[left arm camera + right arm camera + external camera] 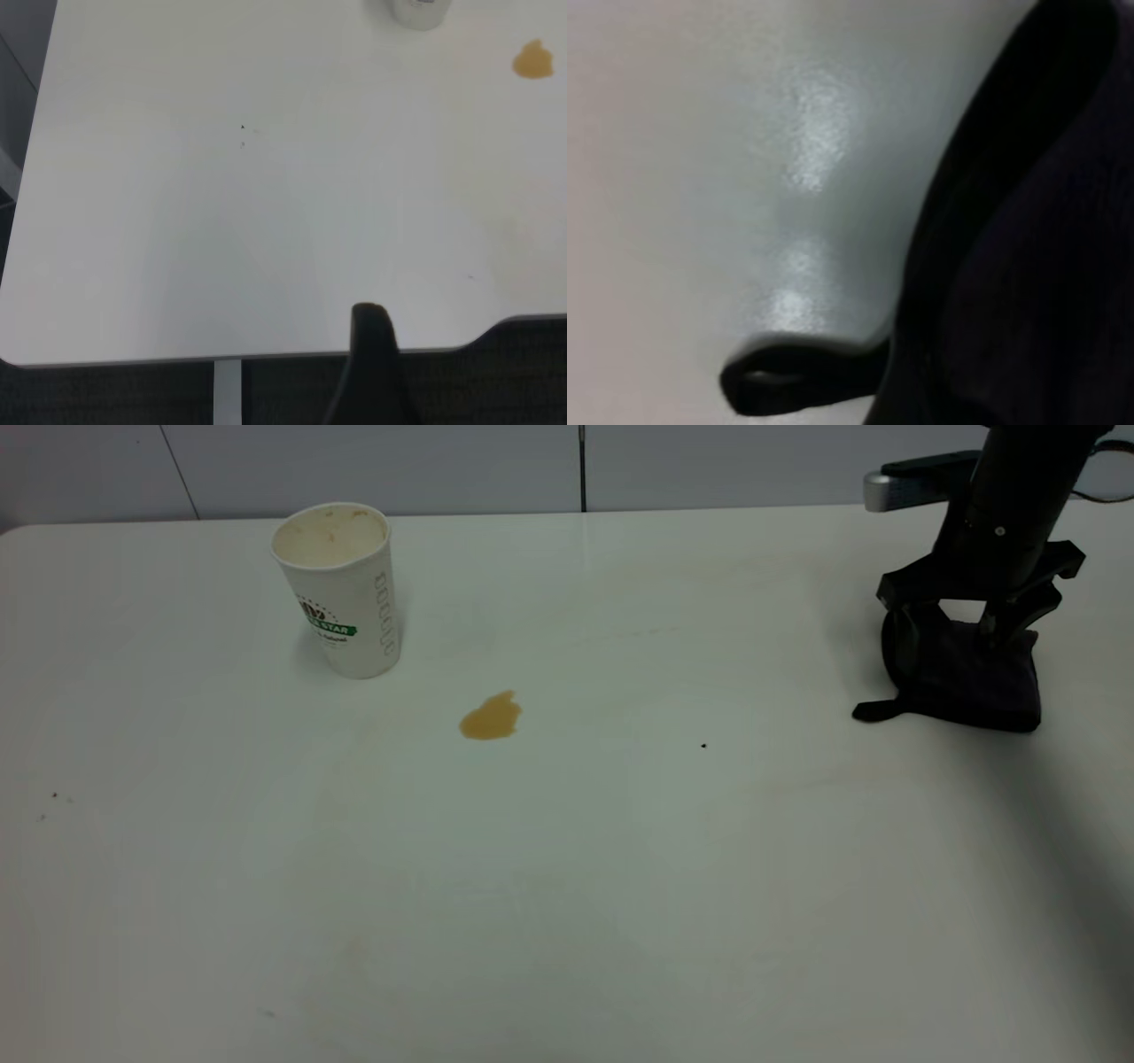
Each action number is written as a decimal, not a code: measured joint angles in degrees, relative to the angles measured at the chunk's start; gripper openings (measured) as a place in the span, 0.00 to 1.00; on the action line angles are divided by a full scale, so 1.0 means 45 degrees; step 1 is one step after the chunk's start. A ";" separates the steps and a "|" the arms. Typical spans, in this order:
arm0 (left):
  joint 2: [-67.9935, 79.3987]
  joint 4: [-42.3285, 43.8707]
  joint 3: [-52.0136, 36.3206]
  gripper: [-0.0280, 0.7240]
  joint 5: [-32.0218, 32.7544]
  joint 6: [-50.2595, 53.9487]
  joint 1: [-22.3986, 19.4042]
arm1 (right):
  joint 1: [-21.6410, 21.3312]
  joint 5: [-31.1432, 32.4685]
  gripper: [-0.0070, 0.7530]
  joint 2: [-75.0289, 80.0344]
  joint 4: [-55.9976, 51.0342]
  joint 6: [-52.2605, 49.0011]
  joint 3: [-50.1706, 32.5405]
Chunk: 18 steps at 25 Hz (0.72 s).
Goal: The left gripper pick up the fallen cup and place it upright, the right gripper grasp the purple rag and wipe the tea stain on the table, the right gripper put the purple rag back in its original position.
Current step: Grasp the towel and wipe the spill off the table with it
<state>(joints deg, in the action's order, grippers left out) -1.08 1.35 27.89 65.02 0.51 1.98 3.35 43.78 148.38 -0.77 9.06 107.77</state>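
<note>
One cup (339, 590) stands upright on the bench (567, 886), the tea stain (491, 716) just beside it; the right gripper (961, 636) is open at the purple rag (970, 677), far right (soft, limp, best pinched mid-fold). Left wrist view: the left gripper (372, 367) hangs parked off the bench edge, its state untellable. Right wrist view: rag and black tab (797, 382) on the bench.

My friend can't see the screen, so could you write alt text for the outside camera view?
On a white table, the right gripper presses down onto a dark purple rag at the right edge. An amber tea stain sits unwiped near the middle, and a white paper cup stands upright at the back left.
</note>
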 joint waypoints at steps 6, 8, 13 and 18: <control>0.0000 0.0000 0.0000 0.82 0.0000 0.0000 0.0000 | -0.0438 0.0098 0.94 0.0379 -0.0011 0.0000 0.0355; 0.0000 0.0000 0.0000 0.82 0.0000 0.0000 0.0000 | -0.0493 0.0069 0.88 0.0411 -0.0011 0.0000 0.0355; 0.0000 0.0000 0.0000 0.82 0.0000 0.0000 0.0000 | -0.0532 0.0043 0.60 0.0747 -0.0531 0.0025 0.0444; 0.0000 0.0000 0.0000 0.82 0.0000 0.0000 0.0000 | -0.0590 0.0254 0.34 0.0877 -0.1630 0.0666 0.0558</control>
<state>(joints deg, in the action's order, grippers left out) -1.08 1.35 27.89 65.02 0.51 1.98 0.70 44.92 152.33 -8.10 12.06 110.28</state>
